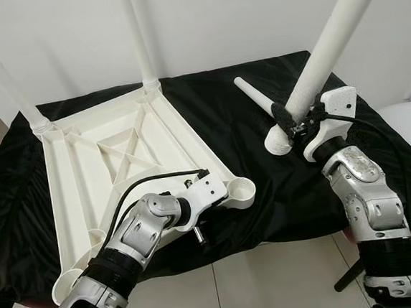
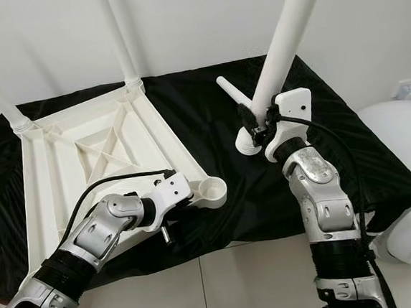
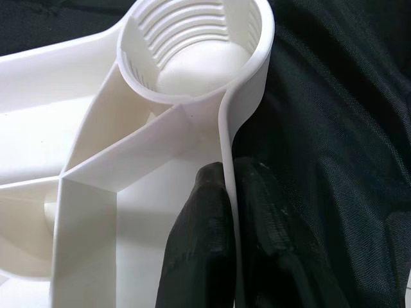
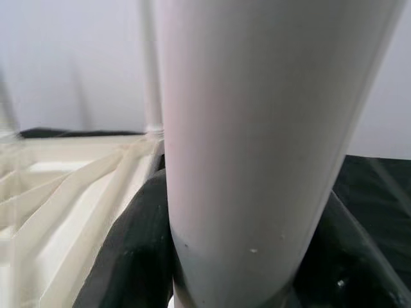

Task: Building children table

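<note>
The right claw (image 1: 294, 119) grips a leg (image 1: 326, 50) tilted up and rightward, while the left claw (image 3: 234, 212) pinches the tabletop (image 1: 112, 162) rim beside an empty socket (image 1: 241, 192).

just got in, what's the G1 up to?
It's assembling a white kids' table. The tabletop lies upside down on a black cloth, two legs already standing in the far corner sockets. The left gripper pinches the tabletop's rim beside an empty threaded socket. The right gripper holds a third leg, tilted, above the cloth. A fourth leg lies on the cloth beside it.
</note>
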{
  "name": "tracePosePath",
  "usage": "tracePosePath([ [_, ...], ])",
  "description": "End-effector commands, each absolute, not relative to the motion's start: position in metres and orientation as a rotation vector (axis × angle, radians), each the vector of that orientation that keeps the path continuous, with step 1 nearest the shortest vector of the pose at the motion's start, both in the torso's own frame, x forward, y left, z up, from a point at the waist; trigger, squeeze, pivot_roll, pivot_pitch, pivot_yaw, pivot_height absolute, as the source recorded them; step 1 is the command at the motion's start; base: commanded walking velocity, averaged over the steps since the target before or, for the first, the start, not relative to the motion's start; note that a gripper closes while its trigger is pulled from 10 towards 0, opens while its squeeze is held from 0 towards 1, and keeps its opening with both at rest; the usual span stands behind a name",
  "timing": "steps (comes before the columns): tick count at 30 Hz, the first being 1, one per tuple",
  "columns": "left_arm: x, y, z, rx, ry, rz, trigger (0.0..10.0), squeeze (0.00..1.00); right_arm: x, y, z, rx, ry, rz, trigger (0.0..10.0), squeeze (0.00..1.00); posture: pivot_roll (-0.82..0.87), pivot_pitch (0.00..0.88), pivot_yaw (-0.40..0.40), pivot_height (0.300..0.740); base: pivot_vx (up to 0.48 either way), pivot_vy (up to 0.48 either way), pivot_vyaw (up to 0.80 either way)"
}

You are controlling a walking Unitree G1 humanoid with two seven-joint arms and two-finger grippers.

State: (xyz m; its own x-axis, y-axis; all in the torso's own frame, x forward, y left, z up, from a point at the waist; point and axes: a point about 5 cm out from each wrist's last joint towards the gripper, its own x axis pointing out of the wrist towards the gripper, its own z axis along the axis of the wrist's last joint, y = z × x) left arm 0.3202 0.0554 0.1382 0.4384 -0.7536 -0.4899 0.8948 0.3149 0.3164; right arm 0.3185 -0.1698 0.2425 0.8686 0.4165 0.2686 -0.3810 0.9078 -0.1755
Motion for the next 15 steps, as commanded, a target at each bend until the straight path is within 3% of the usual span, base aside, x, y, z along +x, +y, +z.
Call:
tracePosePath([
  [1,0.322,0.072,0.129,0.656,0.327,-1.036,10.0,0.0,0.313,-0.162,0.241,-0.119,-0.298,0.511,10.0,0.0,-0.12,0.079,0.078,0.74,0.0,0.0,0.0],
  [15,0.314,0.068,0.127,0.632,0.309,-1.047,10.0,0.0,0.305,-0.162,0.221,-0.028,-0.177,0.737,10.0,0.0,-0.11,0.079,0.069,0.74,0.0,0.0,0.0],
])
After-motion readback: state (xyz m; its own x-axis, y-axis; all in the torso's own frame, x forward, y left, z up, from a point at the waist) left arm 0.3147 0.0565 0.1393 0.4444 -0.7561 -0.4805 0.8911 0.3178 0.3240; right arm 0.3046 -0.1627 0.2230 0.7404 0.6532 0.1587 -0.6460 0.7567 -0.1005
